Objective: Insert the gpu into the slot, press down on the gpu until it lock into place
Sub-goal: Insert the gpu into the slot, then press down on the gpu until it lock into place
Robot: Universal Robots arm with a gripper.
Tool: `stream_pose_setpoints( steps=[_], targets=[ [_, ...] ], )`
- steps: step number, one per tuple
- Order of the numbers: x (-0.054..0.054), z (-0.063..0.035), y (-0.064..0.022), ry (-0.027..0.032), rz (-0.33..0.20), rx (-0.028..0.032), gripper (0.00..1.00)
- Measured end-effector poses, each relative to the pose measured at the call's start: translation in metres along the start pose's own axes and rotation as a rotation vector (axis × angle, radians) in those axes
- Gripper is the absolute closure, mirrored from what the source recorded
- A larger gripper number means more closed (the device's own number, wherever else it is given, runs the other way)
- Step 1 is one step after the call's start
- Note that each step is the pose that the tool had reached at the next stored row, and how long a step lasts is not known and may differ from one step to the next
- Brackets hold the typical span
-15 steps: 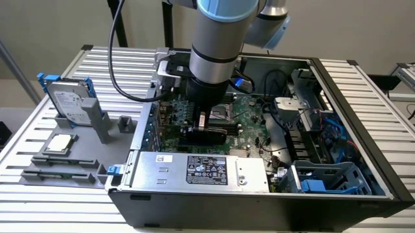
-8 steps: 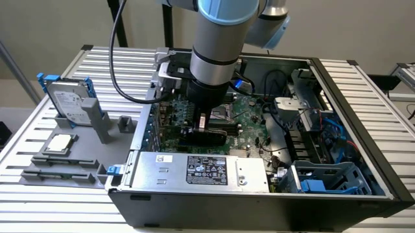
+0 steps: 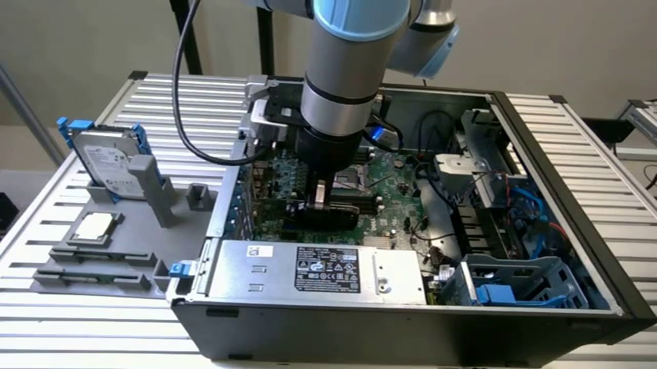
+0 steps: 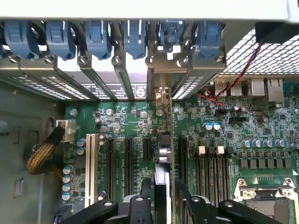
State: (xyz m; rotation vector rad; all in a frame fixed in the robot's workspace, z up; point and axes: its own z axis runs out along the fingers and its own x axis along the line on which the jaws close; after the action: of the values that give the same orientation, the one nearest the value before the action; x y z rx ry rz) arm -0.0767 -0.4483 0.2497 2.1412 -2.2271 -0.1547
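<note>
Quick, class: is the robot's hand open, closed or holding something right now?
Hand: open, fingers standing either side of the gpu, not gripping it.

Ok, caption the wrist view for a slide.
Open gripper straddling the graphics card, upright on the green motherboard.

I see the gpu (image 3: 331, 216), a small flat black card with a matte shroud. It stands upright on its long edge on the green motherboard (image 3: 398, 183), near the silver power-supply box (image 3: 318, 269). In the wrist view it is edge-on, a thin strip between parallel black slots (image 4: 127, 158). Its metal bracket (image 4: 161, 79) reaches the case's rear openings.
</note>
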Motion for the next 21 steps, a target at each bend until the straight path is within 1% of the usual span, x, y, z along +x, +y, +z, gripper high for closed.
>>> stream_pose_setpoints(
  steps=[2,8,9,10,11,13,14,15,17,21],
  targets=[
    [0.0,-0.0068,0.0007,0.0005,0.0,-0.001,0.66],
    [-0.002,-0.0341,0.0038,0.0001,0.0,-0.0015,0.66],
    [-0.002,-0.0383,0.0049,0.0006,0.0,-0.0016,0.68],
    [-0.002,-0.0416,0.0061,0.0003,0.0,-0.0016,0.75],
    [-0.002,-0.0435,0.0083,0.0003,0.0,-0.0014,0.75],
    [-0.002,-0.0439,0.0157,0.0002,0.0,-0.0015,0.87],
    [-0.002,-0.0438,0.0194,0.0005,0.0,-0.0017,0.87],
    [-0.001,-0.0435,0.0226,0.0004,0.0,-0.0031,0.89],
    [-0.001,-0.0431,0.0279,0.0006,0.0,-0.0079,0.89],
    [-0.001,-0.0423,0.0372,0.0021,0.0,-0.0242,0.89]
  ],
)
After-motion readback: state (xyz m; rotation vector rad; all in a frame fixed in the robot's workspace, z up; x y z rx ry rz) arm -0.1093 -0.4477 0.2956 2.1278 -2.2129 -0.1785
